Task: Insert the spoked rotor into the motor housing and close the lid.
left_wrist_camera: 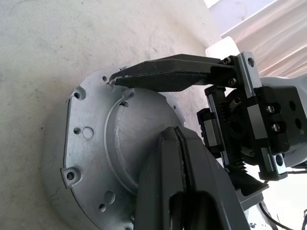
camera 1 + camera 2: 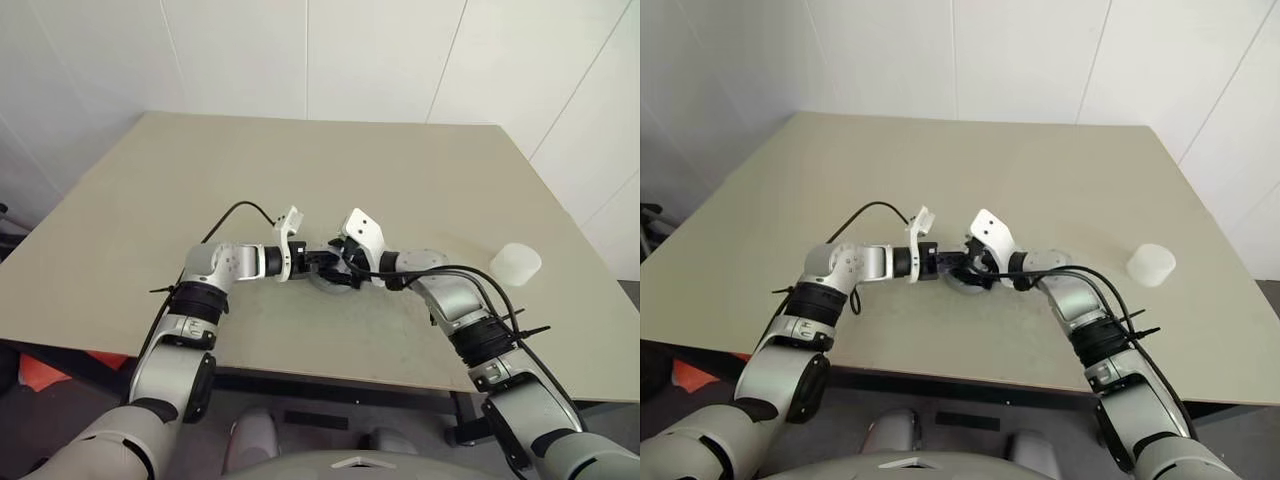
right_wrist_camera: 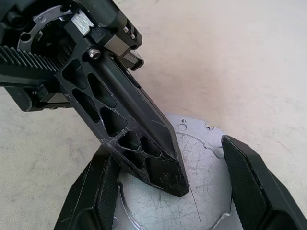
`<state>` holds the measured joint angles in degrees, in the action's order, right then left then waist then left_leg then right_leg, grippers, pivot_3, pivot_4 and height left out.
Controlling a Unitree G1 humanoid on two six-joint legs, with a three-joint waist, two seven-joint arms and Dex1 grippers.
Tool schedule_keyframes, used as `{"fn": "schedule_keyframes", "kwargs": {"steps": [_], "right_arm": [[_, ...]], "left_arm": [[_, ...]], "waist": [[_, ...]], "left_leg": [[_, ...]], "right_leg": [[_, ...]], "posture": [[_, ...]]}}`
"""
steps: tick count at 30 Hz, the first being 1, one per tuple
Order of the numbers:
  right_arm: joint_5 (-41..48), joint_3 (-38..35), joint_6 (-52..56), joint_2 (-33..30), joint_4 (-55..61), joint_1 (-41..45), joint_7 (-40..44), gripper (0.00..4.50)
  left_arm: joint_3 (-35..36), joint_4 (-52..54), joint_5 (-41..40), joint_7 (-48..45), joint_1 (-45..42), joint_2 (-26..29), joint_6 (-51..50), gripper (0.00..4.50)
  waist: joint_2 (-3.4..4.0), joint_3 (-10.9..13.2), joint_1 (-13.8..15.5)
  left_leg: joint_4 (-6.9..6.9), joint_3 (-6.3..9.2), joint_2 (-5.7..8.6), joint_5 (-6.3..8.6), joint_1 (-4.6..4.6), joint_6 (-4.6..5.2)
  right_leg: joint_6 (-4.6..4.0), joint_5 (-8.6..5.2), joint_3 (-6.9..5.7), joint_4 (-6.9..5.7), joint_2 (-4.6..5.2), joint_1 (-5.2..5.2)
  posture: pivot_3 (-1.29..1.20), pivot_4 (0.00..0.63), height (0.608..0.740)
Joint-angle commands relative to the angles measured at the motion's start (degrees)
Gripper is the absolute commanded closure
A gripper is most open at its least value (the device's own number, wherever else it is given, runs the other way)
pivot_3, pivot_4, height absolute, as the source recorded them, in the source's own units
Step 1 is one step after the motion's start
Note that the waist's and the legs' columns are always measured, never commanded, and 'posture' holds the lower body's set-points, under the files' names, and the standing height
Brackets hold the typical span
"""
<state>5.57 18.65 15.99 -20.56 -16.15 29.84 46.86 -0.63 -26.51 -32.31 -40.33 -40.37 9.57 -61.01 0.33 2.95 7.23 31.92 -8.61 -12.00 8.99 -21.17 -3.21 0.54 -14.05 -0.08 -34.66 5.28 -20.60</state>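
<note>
Jaws of the right gripper [image 3: 168,191] straddle the round silver metal motor housing [image 1: 91,158] on the beige counter [image 2: 150,200]; left gripper [image 3: 175,184] jaws closed, tips on it.

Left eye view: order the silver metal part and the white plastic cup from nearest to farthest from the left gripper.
1. The silver metal part, directly at the left gripper, between both grippers at the table's middle.
2. The white plastic cup, farthest right, standing alone.
</note>
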Motion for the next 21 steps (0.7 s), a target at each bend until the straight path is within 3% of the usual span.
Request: {"fn": "schedule_keyframes", "kwargs": {"steps": [1, 2, 11, 15, 21], "right_arm": [[-2.77, -0.20, 3.67, -1.77, -4.13, -1.12, -0.98, 0.29], [-2.97, -0.14, 3.70, -1.87, -4.05, -1.09, -0.98, 0.02], [-5.60, 1.33, 3.98, -7.43, 4.72, -3.27, 0.00, 0.02], [-6.73, 2.89, 4.25, -13.53, 9.85, -6.44, 3.04, 0.02], [-4.75, -0.09, 6.70, -18.78, 14.70, -10.24, 3.99, 0.02]], "left_arm": [[-1.22, 0.39, 1.93, 1.29, 0.84, 0.21, -0.64, 4.50], [-1.68, 0.40, 2.27, 1.28, 0.94, 0.29, -0.62, 4.50], [-2.90, 1.01, 2.19, 0.84, 0.96, -0.32, -1.80, 4.50], [-3.48, 0.54, 2.38, 0.60, 0.52, -1.01, -1.84, 4.50], [-3.45, 0.22, 2.55, 0.45, 0.32, -1.34, -1.78, 4.50]], "waist": [[0.00, 0.00, 0.01], [0.00, 0.00, 0.02], [-0.02, -0.07, 0.73], [0.00, -0.08, 1.24], [-0.24, -0.36, 1.48]], "left_leg": [[-0.04, 0.00, 0.02, 0.00, 0.00, 0.00], [-0.06, 0.00, 0.04, 0.00, 0.00, 0.00], [-0.29, -0.02, 0.15, 0.00, -0.12, 0.00], [-0.31, -0.02, 0.16, 0.00, -0.08, 0.00], [-0.62, -0.04, 0.19, 0.00, 0.04, 0.09]], "right_leg": [[0.00, 0.00, 0.01, 0.01, 0.00, -0.01], [0.01, 0.00, 0.02, 0.02, 0.02, -0.02], [0.08, -0.05, 0.03, 0.16, 0.11, 0.02], [0.16, -0.09, 0.04, 0.41, 0.12, 0.25], [0.01, 0.00, 0.05, 1.00, 0.14, 0.65]], "posture": [[0.00, 0.000, 0.740], [0.00, 0.000, 0.740], [0.00, 0.000, 0.740], [0.00, 0.000, 0.740], [0.00, 0.000, 0.740]]}}
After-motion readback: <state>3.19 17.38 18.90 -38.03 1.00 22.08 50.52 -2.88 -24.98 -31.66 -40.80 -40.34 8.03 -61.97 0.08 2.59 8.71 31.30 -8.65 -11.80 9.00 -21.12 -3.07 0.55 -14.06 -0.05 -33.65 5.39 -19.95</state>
